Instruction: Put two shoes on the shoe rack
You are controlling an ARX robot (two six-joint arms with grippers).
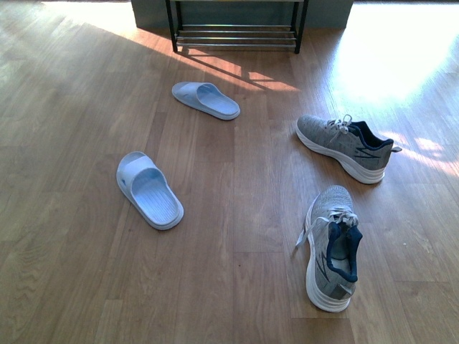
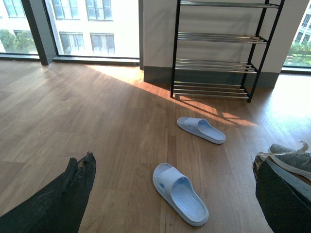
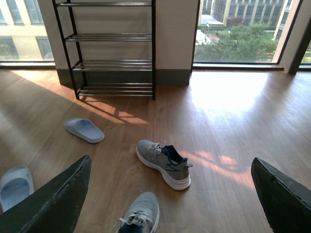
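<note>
At the top middle of the front view stands the rack [image 1: 235, 32], and no shoe is on it yet. All four shoes lie on the floor [image 1: 64, 115], well apart from the rack. Two blue slides are on the left half of that view. The far slide [image 1: 206, 99] is up near the middle, and the near slide [image 1: 149, 190] is at the middle left. Two grey sneakers are on the right half. The far sneaker [image 1: 346, 140] is at the middle right, and the near sneaker [image 1: 332, 247] is at the lower right. The left claw [image 2: 173, 162] is spread wide and holds nothing. Its camera shows the near slide on the floor ahead of it, in the gap between its two fingers [image 2: 63, 199]. The right claw [image 3: 171, 162] is spread wide too and holds nothing. Its camera shows the far sneaker ahead of it, with the near sneaker closer in. So I think the left arm is nearer to the slides and the right arm is nearer to the sneakers. In the front view the near slide's long side slants from upper left to lower right. The near sneaker's long side runs almost straight up and down, with its toe toward the rack. I think a claw must turn to close across a shoe's narrow way.
</note>
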